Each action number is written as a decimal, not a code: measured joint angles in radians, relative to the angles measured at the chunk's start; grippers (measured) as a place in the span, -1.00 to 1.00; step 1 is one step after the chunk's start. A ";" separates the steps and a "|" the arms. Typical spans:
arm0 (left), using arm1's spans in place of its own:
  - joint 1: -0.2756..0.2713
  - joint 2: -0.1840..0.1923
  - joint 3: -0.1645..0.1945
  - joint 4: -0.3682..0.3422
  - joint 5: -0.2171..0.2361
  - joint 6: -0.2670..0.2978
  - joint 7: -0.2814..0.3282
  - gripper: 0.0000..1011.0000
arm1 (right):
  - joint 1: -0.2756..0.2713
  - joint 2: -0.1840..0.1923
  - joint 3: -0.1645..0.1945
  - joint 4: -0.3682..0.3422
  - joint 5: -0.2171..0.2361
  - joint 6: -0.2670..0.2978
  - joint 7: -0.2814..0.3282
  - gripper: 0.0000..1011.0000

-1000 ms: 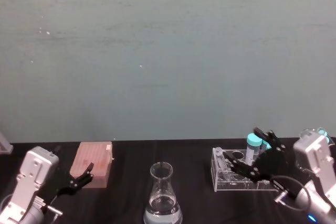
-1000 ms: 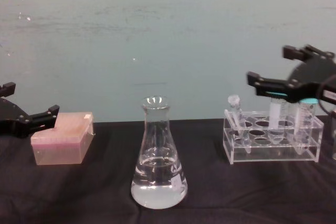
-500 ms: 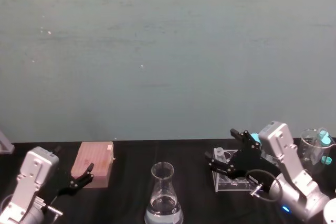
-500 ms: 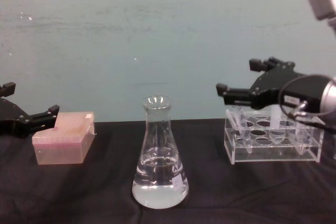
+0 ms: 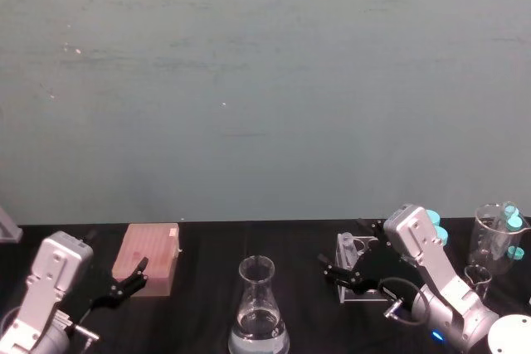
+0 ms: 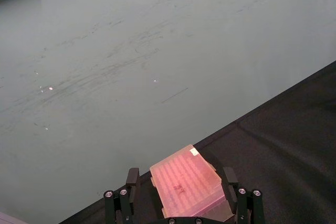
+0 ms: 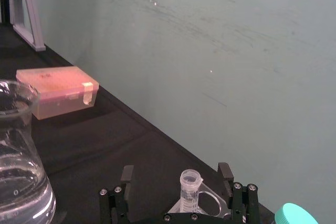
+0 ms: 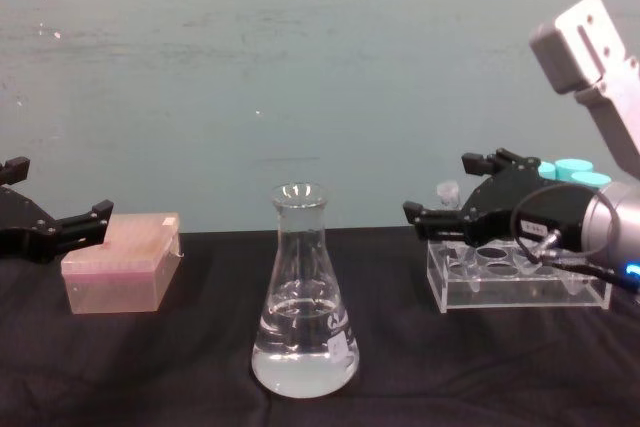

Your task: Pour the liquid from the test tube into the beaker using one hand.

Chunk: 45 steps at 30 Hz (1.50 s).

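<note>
Nearest the robot, the beaker [image 8: 303, 297] stands upright on the black worktop [image 8: 180, 367], about a third full of the clear liquid [image 8: 303, 365]. A small white label [image 8: 342, 345] sits low on its side; its print is too small to read. A bare strip of worktop lies on either side of the beaker.

At about 2 o'clock from the beaker stands a clear tube rack [image 8: 520, 285]. The test tube [image 7: 190, 184] stands upright in the rack's corner hole nearest the beaker, its open rim above the rack top. Faint markings run down its wall, unreadable. The right end effector [image 8: 438, 185] is level with that rim, released, with one finger on each side of the test tube and a gap left on both sides. Behind it in the rack are taller tubes with teal caps [image 8: 575, 169].

At about 10 o'clock from the beaker lies a pink lidded box [image 8: 120, 262], with a dark smudge of print on the lid that cannot be made out. The left end effector [image 8: 58, 187] hangs just beside the box at the worktop's left side, released and holding nothing, well apart from the beaker.

A glass cup [image 5: 498, 234] holding teal-capped items stands at the far right. The worktop's back edge meets a plain teal wall [image 5: 265, 80].
</note>
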 joint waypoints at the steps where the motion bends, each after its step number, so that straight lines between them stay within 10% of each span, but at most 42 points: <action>1: 0.000 0.000 0.000 0.000 0.000 0.000 0.000 0.98 | 0.002 -0.002 0.000 0.006 -0.004 -0.002 0.000 0.99; 45: 0.000 0.000 0.000 0.000 0.000 0.000 0.000 0.98 | 0.004 -0.090 0.089 0.110 -0.099 -0.030 0.001 0.99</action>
